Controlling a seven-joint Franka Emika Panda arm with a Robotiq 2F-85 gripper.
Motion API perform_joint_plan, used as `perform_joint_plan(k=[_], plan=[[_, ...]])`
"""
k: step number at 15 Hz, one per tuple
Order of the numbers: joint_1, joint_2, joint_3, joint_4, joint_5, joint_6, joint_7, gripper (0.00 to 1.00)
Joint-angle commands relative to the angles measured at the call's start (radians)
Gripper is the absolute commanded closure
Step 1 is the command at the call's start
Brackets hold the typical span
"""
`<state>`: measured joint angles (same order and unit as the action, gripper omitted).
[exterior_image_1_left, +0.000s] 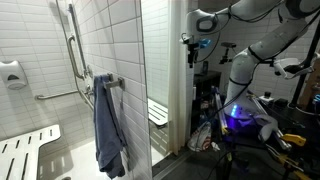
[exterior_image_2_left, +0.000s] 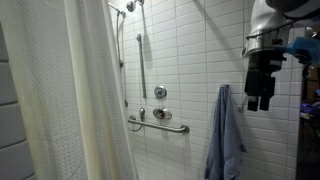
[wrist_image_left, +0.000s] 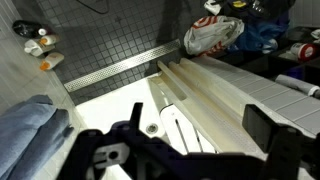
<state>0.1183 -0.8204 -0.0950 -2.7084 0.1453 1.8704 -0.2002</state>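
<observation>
Shower curtain (exterior_image_2_left: 70, 90) screens much of the stall in an exterior view. On the tiled wall (exterior_image_2_left: 190, 50) hangs the blue towel (exterior_image_2_left: 225, 135) (hem cut off below). Gripper (exterior_image_2_left: 259, 104) hovers apart beside its top, jaws spread, empty, with open air around it.

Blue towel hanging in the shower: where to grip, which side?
Pinch the blue towel near its bunched top, just under where it drapes, coming in level from the room side, away from the tiled wall. It hangs limp in vertical folds, so the top likely gives the thickest bite. The gripper hangs open beside it.
</observation>
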Motion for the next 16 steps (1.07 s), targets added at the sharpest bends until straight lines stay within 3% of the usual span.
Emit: perform_joint_plan(k=[1,8,13,16], plan=[[0.031,0.162,0.03,0.107,0.02,0.08,-0.032,0.0],[0.082,0.363,0.064,0.289,0.046,0.236,-0.087,0.0],[0.109,0.356,0.097,0.27,0.069,0.364,-0.117,0.0],[0.116,0.36,0.113,0.276,0.058,0.384,-0.104,0.0]])
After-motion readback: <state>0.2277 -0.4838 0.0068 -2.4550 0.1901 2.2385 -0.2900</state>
